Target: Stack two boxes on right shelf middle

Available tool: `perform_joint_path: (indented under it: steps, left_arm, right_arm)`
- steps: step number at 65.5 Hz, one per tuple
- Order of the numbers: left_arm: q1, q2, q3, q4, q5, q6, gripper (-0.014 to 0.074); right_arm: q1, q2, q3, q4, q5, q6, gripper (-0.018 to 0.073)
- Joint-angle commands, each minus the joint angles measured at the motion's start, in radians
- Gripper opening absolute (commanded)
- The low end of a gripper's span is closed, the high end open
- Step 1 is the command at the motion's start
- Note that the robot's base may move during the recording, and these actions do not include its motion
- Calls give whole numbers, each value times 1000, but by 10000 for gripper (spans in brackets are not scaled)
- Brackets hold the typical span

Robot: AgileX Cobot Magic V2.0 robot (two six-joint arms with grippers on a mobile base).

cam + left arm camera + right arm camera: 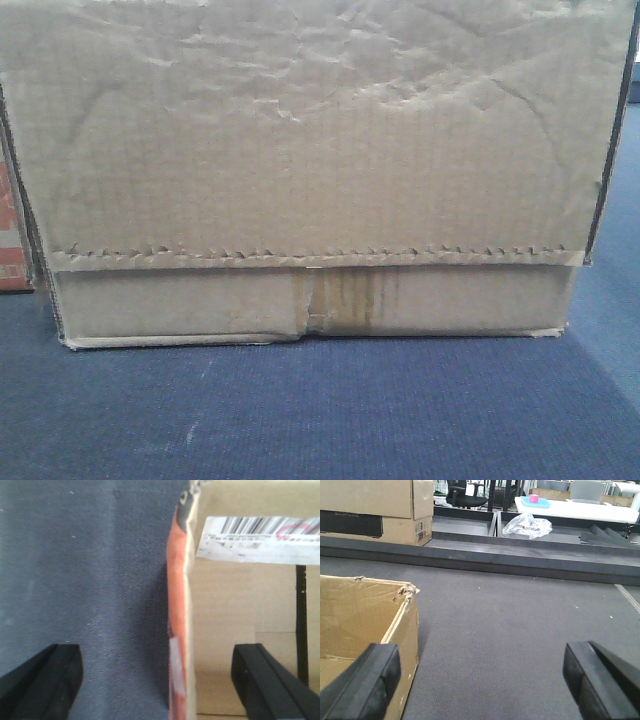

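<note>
We see 1 large wrinkled brown corrugated cardboard carton [310,150] sitting on the blue-grey carpet [320,420], filling the front view. Our left gripper [156,655] is spread wide, its 2 fingers either side of a carton wall's orange edge [177,605]. Our right gripper [481,655] also gapes, holding nothing, over carpet beside an open-topped brown cardboard carton [360,610].

Blue-grey carpet floor [320,410] — a wrinkled brown cardboard box [300,150] stands directly on it, filling the front view.

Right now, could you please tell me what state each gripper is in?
Left gripper: open, astride the wall of a cardboard box, not clamped on it.
Right gripper: open, holding nothing.
</note>
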Motion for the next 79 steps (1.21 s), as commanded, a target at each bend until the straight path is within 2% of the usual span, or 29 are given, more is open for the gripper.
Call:
perform_joint_path:
  steps: [1, 6, 13, 20, 25, 34, 49, 69, 73, 79]
  left_arm:
    - [3, 14, -9, -28, -12, 4, 466]
    - [3, 16, -9, -28, -12, 4, 437]
    - [3, 16, -9, -31, -12, 4, 328]
    - [3, 16, -9, -31, -12, 4, 106]
    - [3, 16, -9, -31, -8, 4, -111]
    - [3, 6, -9, -46, 10, -7, -111]
    - [4, -119, -33, -44, -3, -35, -111]
    - [4, -296, -217, -48, 1, -121, -111]
    - [4, -317, -256, -74, 23, -135, -111]
    - [-3, -341, -312, -153, 49, -135, -111]
  right_arm:
    - [0, 6, -8, -8, -14, -1, 554]
    - [0, 6, -8, -8, -14, -1, 554]
    - [0, 6, -8, -8, -14, -1, 554]
    - [0, 6, -8, -8, -14, -1, 554]
    - [0, 6, -8, -8, -14, -1, 554]
    - [0, 6, -8, -8, -14, -1, 554]
    - [0, 6, -8, -8, -14, -1, 554]
    - [0, 6, -8, -8, -14, -1, 554]
    - [0, 6, -8, -8, -14, -1, 554]
    - [0, 6, -8, -8, -14, -1, 554]
